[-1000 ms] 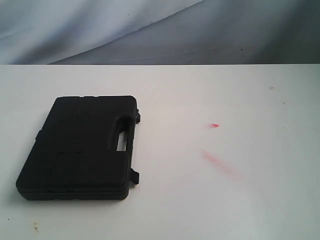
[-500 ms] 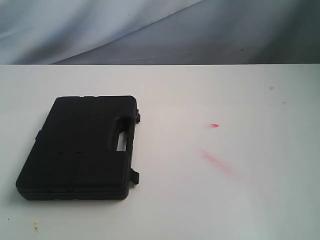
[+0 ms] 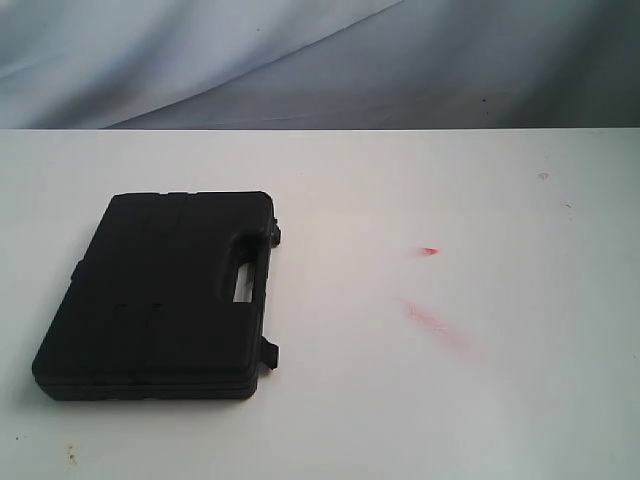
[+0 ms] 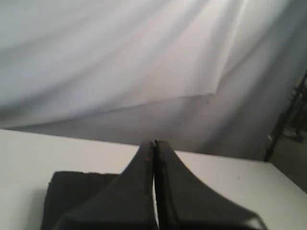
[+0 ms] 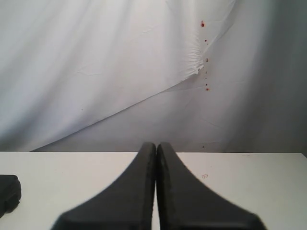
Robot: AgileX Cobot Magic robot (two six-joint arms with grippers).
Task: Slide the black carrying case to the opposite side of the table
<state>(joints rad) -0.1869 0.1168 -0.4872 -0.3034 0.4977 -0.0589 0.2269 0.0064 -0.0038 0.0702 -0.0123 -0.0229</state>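
The black carrying case lies flat on the left part of the white table, its handle cutout facing right. No arm shows in the exterior view. In the left wrist view my left gripper is shut with nothing in it, and the case lies below and behind its fingers. My right gripper is shut and empty too, above the table; a corner of the case shows at the edge of that view.
Red smudges and a small red mark stain the table right of the case. A grey-white cloth backdrop hangs behind the far table edge. A dark stand is beyond the table's corner in the left wrist view.
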